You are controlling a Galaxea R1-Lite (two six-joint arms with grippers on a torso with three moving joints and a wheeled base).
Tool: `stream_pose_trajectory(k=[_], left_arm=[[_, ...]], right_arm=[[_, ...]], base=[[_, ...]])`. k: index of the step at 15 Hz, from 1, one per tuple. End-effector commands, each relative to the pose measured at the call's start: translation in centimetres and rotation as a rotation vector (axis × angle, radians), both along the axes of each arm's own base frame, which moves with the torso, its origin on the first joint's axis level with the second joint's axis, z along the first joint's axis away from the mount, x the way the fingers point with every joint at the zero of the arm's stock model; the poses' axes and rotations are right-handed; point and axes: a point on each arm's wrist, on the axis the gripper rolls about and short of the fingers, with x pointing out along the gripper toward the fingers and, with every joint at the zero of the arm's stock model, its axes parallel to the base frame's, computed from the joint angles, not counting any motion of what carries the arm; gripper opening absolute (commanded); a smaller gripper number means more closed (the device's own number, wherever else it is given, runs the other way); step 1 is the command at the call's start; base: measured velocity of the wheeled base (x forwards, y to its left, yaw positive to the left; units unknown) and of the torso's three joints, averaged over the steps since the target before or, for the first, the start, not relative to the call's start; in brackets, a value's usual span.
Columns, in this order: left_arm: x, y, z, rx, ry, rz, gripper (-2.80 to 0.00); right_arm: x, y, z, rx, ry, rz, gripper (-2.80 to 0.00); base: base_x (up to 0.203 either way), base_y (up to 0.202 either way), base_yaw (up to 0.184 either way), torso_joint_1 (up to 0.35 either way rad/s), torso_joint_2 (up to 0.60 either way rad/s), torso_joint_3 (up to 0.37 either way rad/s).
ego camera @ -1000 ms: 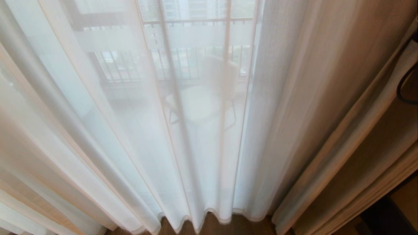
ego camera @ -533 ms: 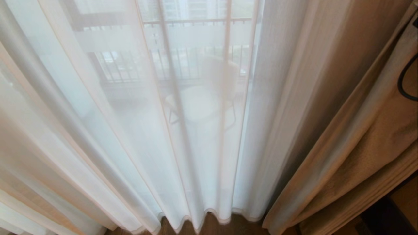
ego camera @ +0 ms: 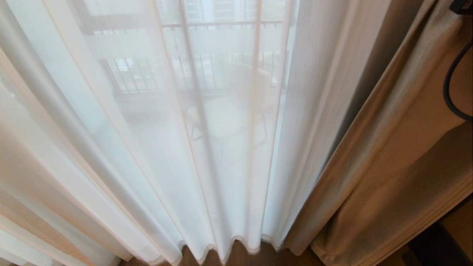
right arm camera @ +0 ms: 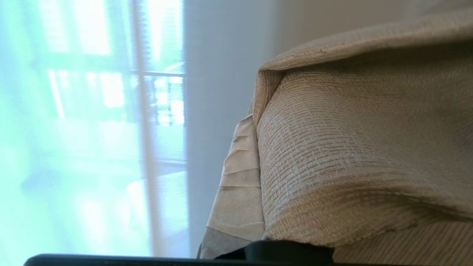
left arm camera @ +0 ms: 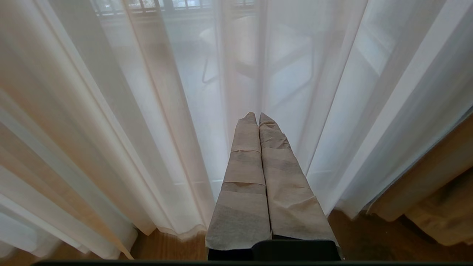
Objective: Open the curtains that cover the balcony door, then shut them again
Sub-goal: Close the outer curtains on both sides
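Nearest, low before the sheer layer [left arm camera: 177, 111]: left hand [left arm camera: 257, 117], 2 tape-wrapped fingers [left arm camera: 244, 173] pressed together, empty, tips aimed at the sheer's folds and apart from them. Below it, a strip of wooden floor [left arm camera: 166, 244].

Right hand [right arm camera: 255, 122] at the beige drape [ego camera: 391, 155]: 1 taped finger [right arm camera: 238, 184] visible, the other hidden under heavy woven cloth [right arm camera: 351, 147] draped over it, jaws closed on a fold of that drape. In the head view only a black cable [ego camera: 449, 92] and a dark corner at the top right, beside the drape, no hand visible.

Drape: to the right of the sheer, long axis vertical but slanting, pleats running from top right down toward its hem [ego camera: 325, 255] on the floor, lower edge just beside the sheer's hem. Gathered on that side, not covering the middle.

Sheer: hanging full length, pleats vertical, wavy hem [ego camera: 221, 251] just above the floor, spread across the middle and left. More beige folds [ego camera: 22, 207] at the far left of the sheer.

Beyond the sheer, blurred through it: glass of the balcony door [ego camera: 129, 48] with a dark frame and a pale horizontal band; farther, a white chair [ego camera: 229, 111]; farthest, a balcony railing [ego camera: 221, 25] and buildings.
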Motion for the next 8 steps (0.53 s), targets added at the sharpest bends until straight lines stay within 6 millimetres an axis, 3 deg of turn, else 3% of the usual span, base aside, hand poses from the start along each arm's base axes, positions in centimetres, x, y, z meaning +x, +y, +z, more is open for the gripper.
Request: stream_pose_trajectory(k=[1, 8], left_arm=[[0.0, 0.0, 0.0, 0.000, 0.000, 0.000, -2.80], [0.0, 0.0, 0.0, 0.000, 0.000, 0.000, -2.80]], right_arm=[[-0.5, 1.7, 0.1, -0.049, -0.017, 0.045, -2.80], [-0.1, 7.3, -0.7, -0.143, -0.017, 0.204, -2.80]], base=[[0.000, 0.000, 0.000, 0.000, 0.00, 0.000], [0.000, 0.000, 0.000, 0.000, 0.00, 0.000]])
